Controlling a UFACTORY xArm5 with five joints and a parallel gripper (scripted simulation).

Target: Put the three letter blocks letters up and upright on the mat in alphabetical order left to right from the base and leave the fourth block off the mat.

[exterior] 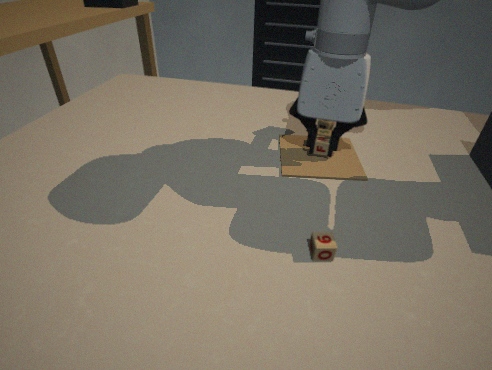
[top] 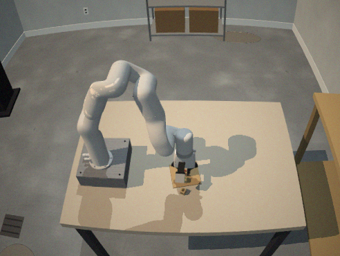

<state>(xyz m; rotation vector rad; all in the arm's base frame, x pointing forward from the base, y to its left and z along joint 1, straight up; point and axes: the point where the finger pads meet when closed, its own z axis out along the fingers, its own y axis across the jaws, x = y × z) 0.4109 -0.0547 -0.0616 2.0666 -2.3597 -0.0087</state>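
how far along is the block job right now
One step looks settled: the block with a 6 on top lies on the table, off the mat. In hand: the pincer is shut on a lettered block over the mat. Left: finishing the row, checking order and letting go; other blocks are hidden under the pincer.

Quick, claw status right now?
Claw: closed on a lettered block, over the mat.
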